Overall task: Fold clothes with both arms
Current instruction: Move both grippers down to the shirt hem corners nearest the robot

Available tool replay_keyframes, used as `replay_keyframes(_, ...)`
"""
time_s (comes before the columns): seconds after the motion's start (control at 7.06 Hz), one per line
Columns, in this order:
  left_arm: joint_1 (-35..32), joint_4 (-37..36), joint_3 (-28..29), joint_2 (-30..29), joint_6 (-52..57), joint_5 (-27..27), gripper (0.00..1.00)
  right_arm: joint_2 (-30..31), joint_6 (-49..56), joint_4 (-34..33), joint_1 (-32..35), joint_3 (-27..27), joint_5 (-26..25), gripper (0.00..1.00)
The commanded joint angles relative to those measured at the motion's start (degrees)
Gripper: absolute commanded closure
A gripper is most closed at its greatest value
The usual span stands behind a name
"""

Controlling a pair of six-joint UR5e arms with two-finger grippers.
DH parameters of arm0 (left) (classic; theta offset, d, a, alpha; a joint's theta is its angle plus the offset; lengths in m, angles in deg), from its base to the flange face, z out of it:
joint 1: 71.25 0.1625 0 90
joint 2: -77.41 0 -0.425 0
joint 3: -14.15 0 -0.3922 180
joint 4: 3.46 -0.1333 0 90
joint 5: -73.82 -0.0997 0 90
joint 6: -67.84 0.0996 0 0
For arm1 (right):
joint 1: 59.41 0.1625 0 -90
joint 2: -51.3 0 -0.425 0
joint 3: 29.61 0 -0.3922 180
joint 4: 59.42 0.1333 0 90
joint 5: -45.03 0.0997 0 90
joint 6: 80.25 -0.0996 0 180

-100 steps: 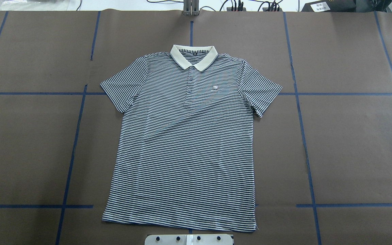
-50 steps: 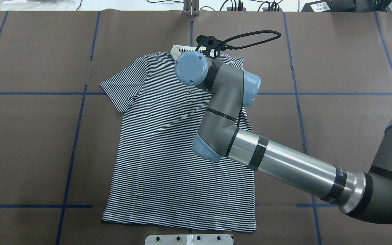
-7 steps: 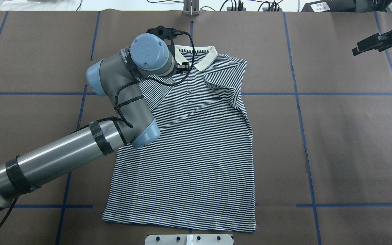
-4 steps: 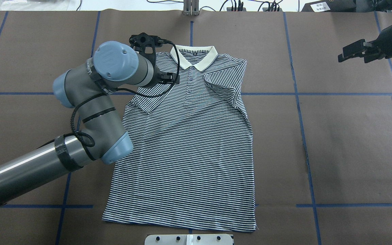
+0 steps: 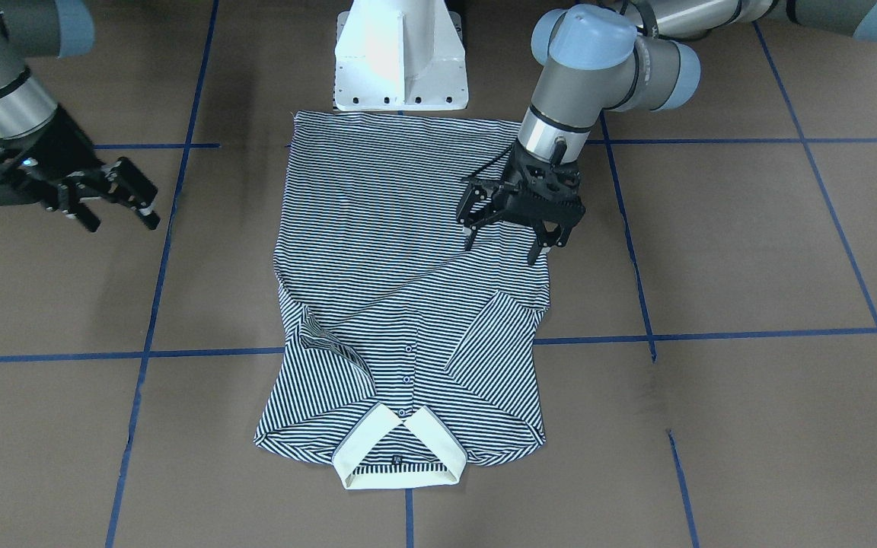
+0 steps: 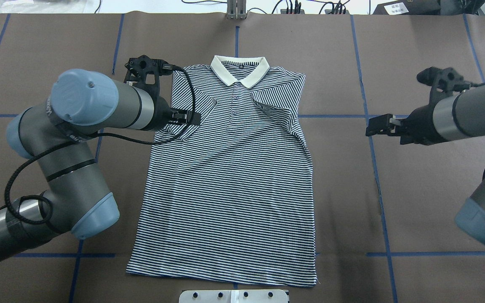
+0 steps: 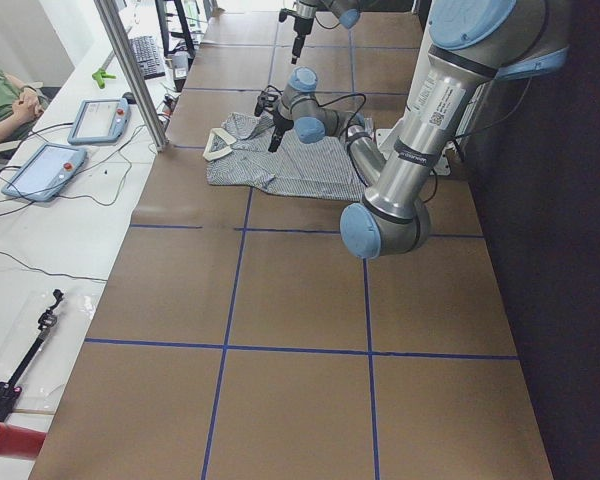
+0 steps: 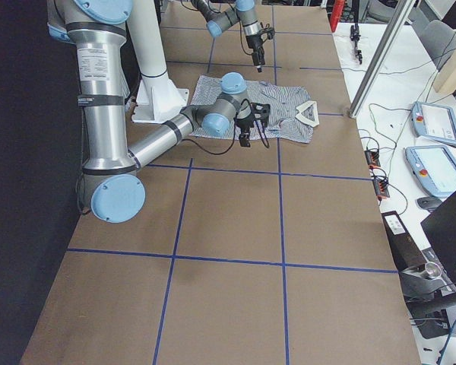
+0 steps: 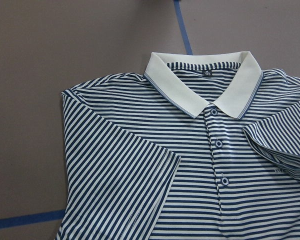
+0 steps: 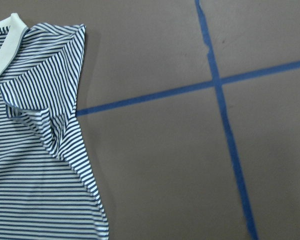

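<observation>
The striped polo shirt [image 6: 230, 189] lies flat on the table, cream collar [image 6: 239, 72] at the far end. Both sleeves are folded in onto the chest: the left sleeve [image 6: 203, 107] and the right sleeve [image 6: 276, 105]. My left gripper [image 5: 505, 242] is open and empty, hovering over the shirt's left side below the folded sleeve; it also shows in the overhead view [image 6: 192, 118]. My right gripper [image 5: 117, 217] is open and empty, over bare table to the right of the shirt [image 6: 373, 127]. The left wrist view shows the collar [image 9: 205, 82] and the buttons.
The table is covered in brown paper [image 6: 436, 189] with blue tape lines [image 6: 377, 168]. The white pedestal [image 5: 400, 53] stands at the shirt's hem. A metal post [image 6: 236, 10] and cables are at the far edge. Tablets [image 7: 45, 170] lie on the side bench.
My left gripper has drawn back from beside the collar toward me and to the left, leaving the left sleeve folded in. My right gripper has come in from the far right toward the shirt.
</observation>
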Motion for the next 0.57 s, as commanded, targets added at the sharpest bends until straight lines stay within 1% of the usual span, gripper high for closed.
replay_keyframes(0.0,3.4,0.1,-6.1,5.5,-1.7,0.4,0.00,1.2,-14.1,-0.4,-17.7,-4.6,-14.5,0.01)
replay_keyframes(0.14,5.6,0.3,-9.5,9.9,-2.6,-0.2,0.00,1.3,-19.8,-0.5,-24.3,-5.1,-20.6,0.05)
replay_keyframes(0.28,8.1,0.5,-12.2,13.8,-5.0,-0.5,0.00,1.2,-23.1,-4.3,-30.0,-7.2,-24.0,0.06)
replay_keyframes(0.43,11.4,0.6,-13.6,17.0,-8.6,-1.8,0.00,0.4,-26.5,-11.1,-35.1,-9.8,-29.0,0.06)
